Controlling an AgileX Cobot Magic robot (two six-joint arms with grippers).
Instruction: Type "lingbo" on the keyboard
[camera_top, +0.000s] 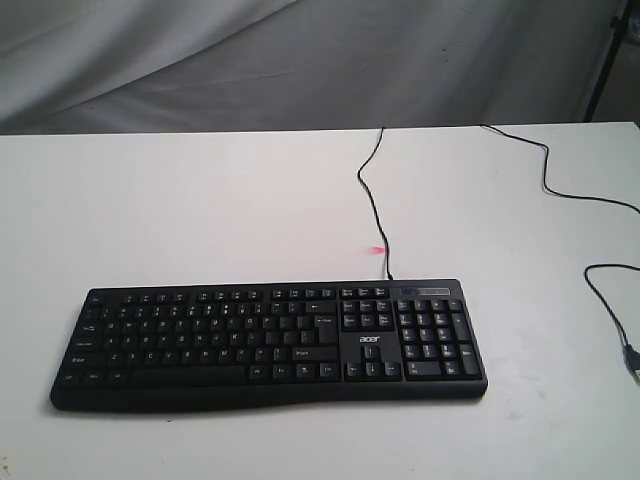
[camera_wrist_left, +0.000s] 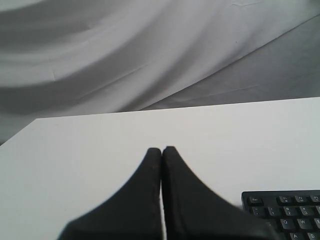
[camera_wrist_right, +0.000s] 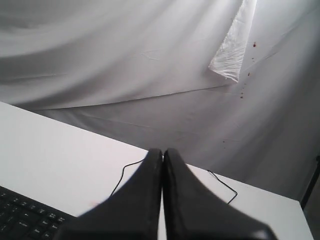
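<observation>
The wide black keyboard (camera_top: 268, 341) with white legends and an acer logo lies near the front of the white table (camera_top: 200, 210). Its thin black cable (camera_top: 372, 190) runs from its back edge to the table's far edge. Neither gripper shows in the exterior view. In the left wrist view my left gripper (camera_wrist_left: 162, 149) is shut with nothing in it, above bare table, and the keyboard's corner with the Esc key (camera_wrist_left: 285, 212) sits beside it. In the right wrist view my right gripper (camera_wrist_right: 162, 150) is shut and empty, with a keyboard corner (camera_wrist_right: 25, 217) beside it.
A second black cable (camera_top: 580, 195) snakes along the table's right side and ends in a plug (camera_top: 631, 362) at the right edge. A small pink spot (camera_top: 375, 249) lies beside the keyboard cable. Grey cloth (camera_top: 300, 60) hangs behind the table.
</observation>
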